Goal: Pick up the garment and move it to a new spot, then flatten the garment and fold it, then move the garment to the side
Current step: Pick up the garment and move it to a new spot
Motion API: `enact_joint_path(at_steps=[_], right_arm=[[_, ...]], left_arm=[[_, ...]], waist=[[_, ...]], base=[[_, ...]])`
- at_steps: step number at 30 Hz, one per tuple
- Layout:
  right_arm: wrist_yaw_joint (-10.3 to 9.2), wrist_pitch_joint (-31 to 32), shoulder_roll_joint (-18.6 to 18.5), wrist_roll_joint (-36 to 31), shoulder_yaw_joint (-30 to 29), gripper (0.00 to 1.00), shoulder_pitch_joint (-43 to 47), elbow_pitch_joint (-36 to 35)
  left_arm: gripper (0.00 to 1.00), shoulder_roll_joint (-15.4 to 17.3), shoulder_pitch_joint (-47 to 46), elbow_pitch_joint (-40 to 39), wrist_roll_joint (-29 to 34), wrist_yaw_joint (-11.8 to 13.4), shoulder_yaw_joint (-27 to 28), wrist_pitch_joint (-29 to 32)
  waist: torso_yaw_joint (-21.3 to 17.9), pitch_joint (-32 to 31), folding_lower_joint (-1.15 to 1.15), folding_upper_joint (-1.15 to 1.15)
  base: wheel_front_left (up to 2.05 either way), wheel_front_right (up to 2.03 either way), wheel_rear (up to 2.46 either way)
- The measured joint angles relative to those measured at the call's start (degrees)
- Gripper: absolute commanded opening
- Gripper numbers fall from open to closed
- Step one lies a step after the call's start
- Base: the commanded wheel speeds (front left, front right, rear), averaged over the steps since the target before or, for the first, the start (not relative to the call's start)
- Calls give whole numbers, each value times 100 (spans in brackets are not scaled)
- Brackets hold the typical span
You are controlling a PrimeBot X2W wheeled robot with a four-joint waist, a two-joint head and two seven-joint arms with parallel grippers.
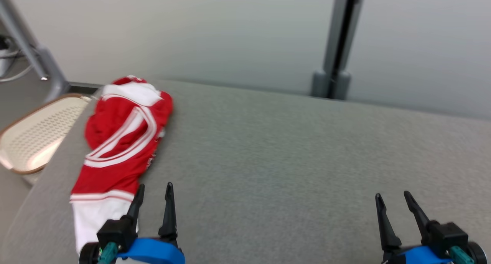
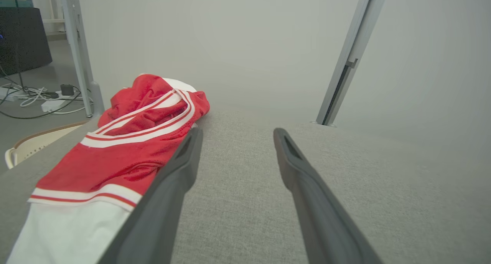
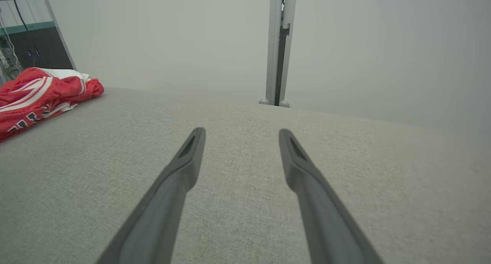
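Four spread fingers [image 1: 168, 210], one garment [image 1: 122, 133]

Grey fabric table [image 1: 307, 149] — pale wall [image 1: 191, 30], cream chair [image 1: 34, 137]

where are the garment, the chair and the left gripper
garment [image 1: 115, 172]: head view, red cloth below the stripes
chair [image 1: 34, 141]: head view, perforated seat
left gripper [image 1: 155, 185]: head view, between the tips of its fingers
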Motion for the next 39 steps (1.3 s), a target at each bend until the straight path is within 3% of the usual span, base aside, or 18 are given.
enact_joint_path(at_steps=[12,18,27,34,39], right_arm=[[1,-1,1,64,261,100,-54,-29],[1,-1,4,111,383,100,-57,21],[1,-1,5,86,393,100,-121,-26],[0,-1,2,-136,312,100,-277,-125],[1,-1,3,-311,299,100,-442,-154]], left_arm=[[100,9,10,1,42,-8,198,0],[100,9,31,-2,47,-24,208,-1],[100,100,3,-22,148,-36,393,0],[100,916,-999,-81,416,-93,697,15],[100,1538,-2092,-8,468,-231,764,511]], waist=[[1579,-41,0,0],[2061,70,0,0],[2084,217,1,0],[1777,546,1,0],[1480,915,2,0]], base=[[0,0,0],[0,0,0],[0,0,0],[0,0,0],[0,0,0]])
